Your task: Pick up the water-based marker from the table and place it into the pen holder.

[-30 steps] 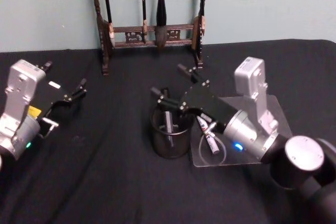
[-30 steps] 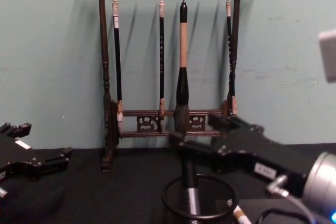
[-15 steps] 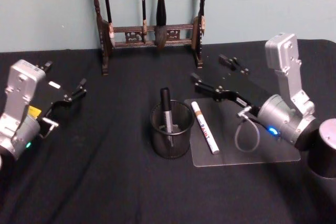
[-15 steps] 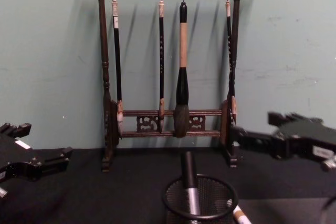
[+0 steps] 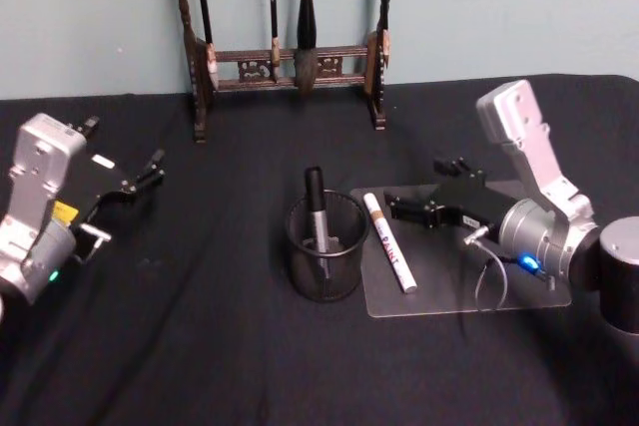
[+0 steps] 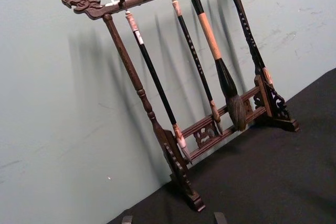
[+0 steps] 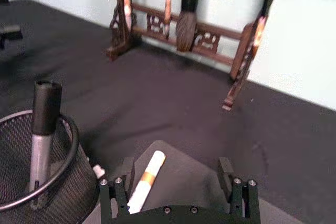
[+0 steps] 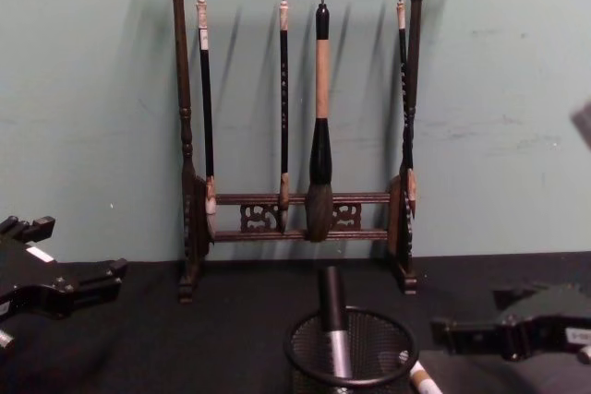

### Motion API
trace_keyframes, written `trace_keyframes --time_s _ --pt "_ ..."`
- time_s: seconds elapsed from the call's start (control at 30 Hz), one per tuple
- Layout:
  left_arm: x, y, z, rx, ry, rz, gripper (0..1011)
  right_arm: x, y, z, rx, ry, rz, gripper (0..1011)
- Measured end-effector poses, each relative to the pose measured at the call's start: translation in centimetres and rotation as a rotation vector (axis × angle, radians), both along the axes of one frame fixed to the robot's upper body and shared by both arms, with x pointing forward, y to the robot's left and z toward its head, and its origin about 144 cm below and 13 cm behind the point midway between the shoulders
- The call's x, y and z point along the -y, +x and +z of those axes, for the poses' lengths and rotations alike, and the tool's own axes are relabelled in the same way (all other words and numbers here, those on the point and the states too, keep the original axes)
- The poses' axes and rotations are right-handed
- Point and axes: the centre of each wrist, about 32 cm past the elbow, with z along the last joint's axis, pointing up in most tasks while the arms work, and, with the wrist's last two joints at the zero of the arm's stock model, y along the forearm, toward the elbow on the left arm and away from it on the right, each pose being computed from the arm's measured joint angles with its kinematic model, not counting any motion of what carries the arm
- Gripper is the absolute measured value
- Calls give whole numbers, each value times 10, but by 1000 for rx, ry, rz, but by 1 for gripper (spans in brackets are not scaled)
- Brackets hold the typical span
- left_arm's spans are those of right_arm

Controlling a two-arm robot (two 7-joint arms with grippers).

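Since black-capped grey water-based marker [image 5: 317,202] already stands in round black wire-mesh pen holder [image 5: 324,276], frame centre, lower spread-open right gripper [image 5: 412,187] to white pen [image 5: 387,241] to grasp it; left gripper [image 5: 125,152] parked spread, left edge.

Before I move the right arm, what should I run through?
1. Marker in pen holder: ok. The grey marker stands inside, black cap above the rim.
2. Right gripper empty: ok. Jaws open, nothing held, low over the clear sheet.
3. All markers stowed: not ok. A white marker lies flat on the sheet beside the holder.
4. Gripper centred on the white marker: not ok. In the right wrist view it lies close to one finger.
5. Gap between white marker and holder: ok. A small gap shows in the head view.
6. Left gripper out of the way: ok. Open, at the table's left.
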Motion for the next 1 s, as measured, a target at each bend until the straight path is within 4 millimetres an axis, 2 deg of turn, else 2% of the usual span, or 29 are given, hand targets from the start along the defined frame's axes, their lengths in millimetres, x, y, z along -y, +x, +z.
trace_keyframes --time_s 0.47,1.0 --pt "0 0 0 0 0 0 1001 -15 14 -7 -113 -50 14 1002" --pt "0 0 0 0 0 0 1001 -34 24 -10 -146 -88 24 1003"
